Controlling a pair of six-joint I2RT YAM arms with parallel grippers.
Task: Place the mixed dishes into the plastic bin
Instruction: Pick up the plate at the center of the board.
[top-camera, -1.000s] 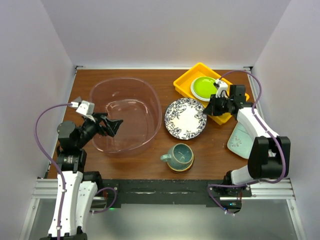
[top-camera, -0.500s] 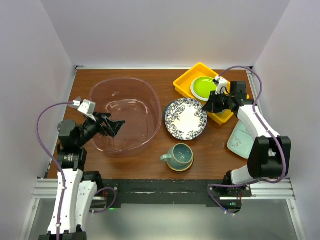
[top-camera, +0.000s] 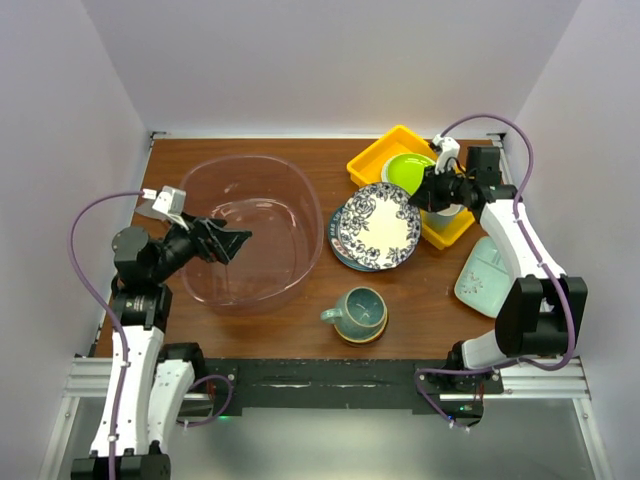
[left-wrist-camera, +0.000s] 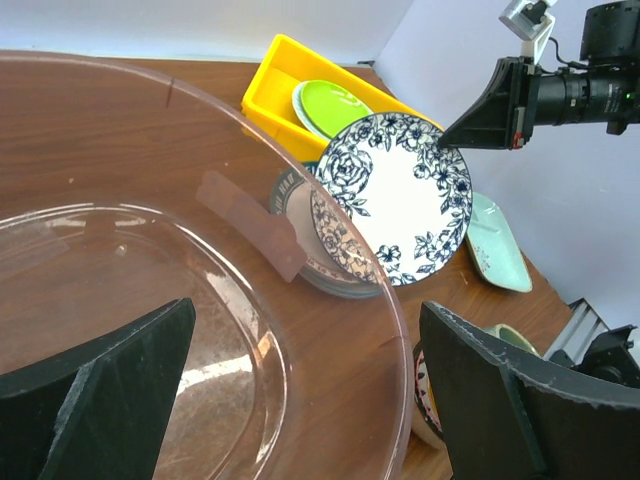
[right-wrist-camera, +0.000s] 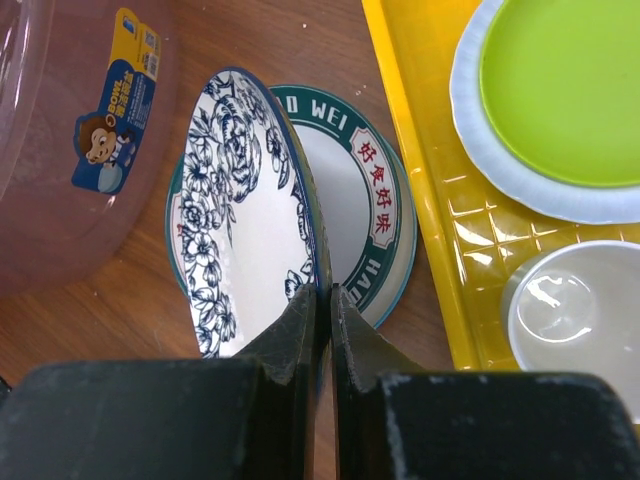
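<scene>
**Floral plate tipped up off the stack; nothing in the bin yet.**

Nearest you, the mug (top-camera: 357, 312) and, to its right, the mint dish (top-camera: 485, 275) sit on the bench. Your left pincer (top-camera: 232, 243) hangs spread wide over the bin (top-camera: 250, 170) and holds nothing. No dish shows inside the bin. Just right of the bin, the floral plate (top-camera: 375, 228) lay flat a second ago. It now stands tilted, far-right edge raised, near-left edge low over the lettered plate (right-wrist-camera: 355, 190) it had covered. You cannot tell whether the two touch. Your right pincer (right-wrist-camera: 322, 300) is clamped narrow on that raised rim and has drawn back toward the far right. So the first dish is gripped and coming free, and I judge the carry left over the bin wall comes next. At the back right, the tray (top-camera: 372, 160) and its lime plate (top-camera: 408, 172) are not part of the job.
</scene>
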